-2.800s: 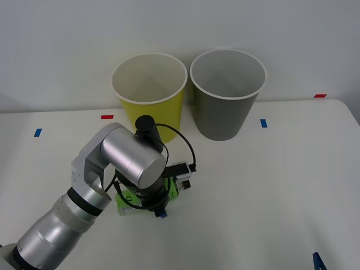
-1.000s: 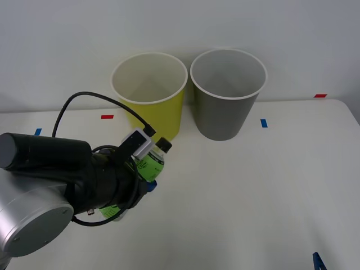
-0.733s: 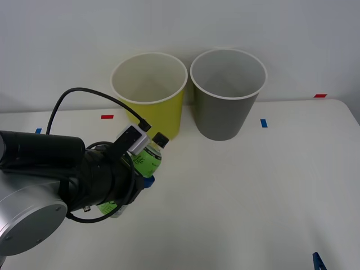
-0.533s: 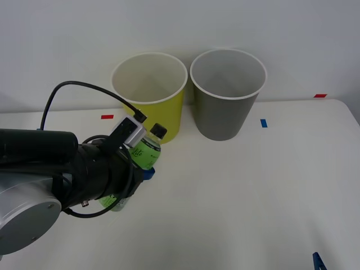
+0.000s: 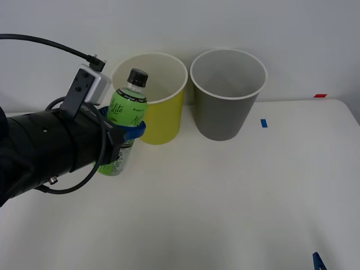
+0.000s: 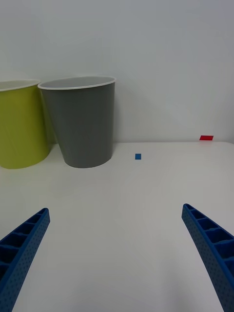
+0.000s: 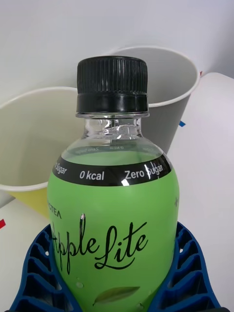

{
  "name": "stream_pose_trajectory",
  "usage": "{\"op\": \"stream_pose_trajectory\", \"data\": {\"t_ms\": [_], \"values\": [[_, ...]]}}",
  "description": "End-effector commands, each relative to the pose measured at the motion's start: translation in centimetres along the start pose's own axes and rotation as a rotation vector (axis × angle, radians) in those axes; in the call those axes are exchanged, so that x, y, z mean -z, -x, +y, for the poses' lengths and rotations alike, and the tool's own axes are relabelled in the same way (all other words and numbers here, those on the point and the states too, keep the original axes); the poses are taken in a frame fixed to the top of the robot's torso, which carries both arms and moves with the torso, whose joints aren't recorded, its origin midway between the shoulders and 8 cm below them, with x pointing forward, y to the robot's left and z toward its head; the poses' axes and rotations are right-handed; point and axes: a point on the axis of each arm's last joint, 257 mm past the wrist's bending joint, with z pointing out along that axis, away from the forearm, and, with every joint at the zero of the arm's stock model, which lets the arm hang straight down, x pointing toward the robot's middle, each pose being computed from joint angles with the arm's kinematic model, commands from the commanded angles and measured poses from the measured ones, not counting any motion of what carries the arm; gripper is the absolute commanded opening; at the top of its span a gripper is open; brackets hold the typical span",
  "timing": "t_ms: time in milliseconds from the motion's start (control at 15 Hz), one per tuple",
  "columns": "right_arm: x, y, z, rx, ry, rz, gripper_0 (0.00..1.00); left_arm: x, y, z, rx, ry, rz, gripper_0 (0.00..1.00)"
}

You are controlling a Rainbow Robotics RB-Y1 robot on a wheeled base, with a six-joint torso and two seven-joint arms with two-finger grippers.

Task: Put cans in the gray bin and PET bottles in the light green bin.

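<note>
Here the left gripper [image 5: 125, 135] was lifted clear of the white table [image 5: 236, 191], its blue ribbed fingers [image 7: 192, 273] pinched around the body of the PET bottle [image 5: 125, 121]. The bottle stood nearly upright in the grip, black cap on top and leaning slightly to the right, with the fingers wrapped about its green label at mid-height. In the left wrist view the bottle [image 7: 114, 204] sat squarely between the two curved fingers, which cupped it on either side, the cap well above them.

The held bottle was just left of the light green bin [image 5: 151, 95], overlapping that bin's left wall in the front view, its cap about level with the white rim. The gray bin [image 5: 227, 93] stood just right of the light green one, both at the far edge of the table.

The right gripper [image 6: 117, 258] hovered well above the table at the near right, its fingers spread wide apart and holding nothing, facing the gray bin [image 6: 83, 119] and the light green bin [image 6: 22, 124].
</note>
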Motion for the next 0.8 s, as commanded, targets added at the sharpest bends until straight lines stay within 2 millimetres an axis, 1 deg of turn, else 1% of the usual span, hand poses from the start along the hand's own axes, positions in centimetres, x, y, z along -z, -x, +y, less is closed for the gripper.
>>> {"op": "stream_pose_trajectory", "data": {"t_ms": [67, 133, 267, 333, 400, 533, 667, 733, 800], "values": [[0.0, 0.0, 0.0, 0.0, 0.0, 0.0, 0.94, 1.4, 2.5, 1.8, 0.06, 0.015, -0.083, 0.0], [0.0, 0.0, 0.0, 0.0, 0.0, 0.0, 0.94, 1.7, 3.3, 2.5, 0.058, 0.031, -0.104, 0.0], [0.0, 0.0, 0.0, 0.0, 0.0, 0.0, 0.93, 3.0, 6.5, 4.2, 0.044, 0.071, -0.18, 0.0], [0.0, 0.0, 0.0, 0.0, 0.0, 0.0, 0.94, 3.5, 7.7, 4.8, 0.036, 0.084, -0.209, 0.0], [0.0, 0.0, 0.0, 0.0, 0.0, 0.0, 0.94, 3.7, 8.5, 5.5, 0.042, 0.093, -0.227, 0.0], [0.0, 0.0, 0.0, 0.0, 0.0, 0.0, 0.94, 3.3, 10.4, 7.5, 0.075, 0.106, -0.273, 0.0], [0.0, 0.0, 0.0, 0.0, 0.0, 0.0, 0.94, 2.3, 11.8, 9.0, 0.103, 0.111, -0.314, 0.0], [0.0, 0.0, 0.0, 0.0, 0.0, 0.0, 0.94, 1.7, 12.5, 10.1, 0.113, 0.13, -0.338, 0.0], [0.0, 0.0, 0.0, 0.0, 0.0, 0.0, 0.94, 1.1, 13.2, 10.7, 0.112, 0.141, -0.358, 0.0]]}}
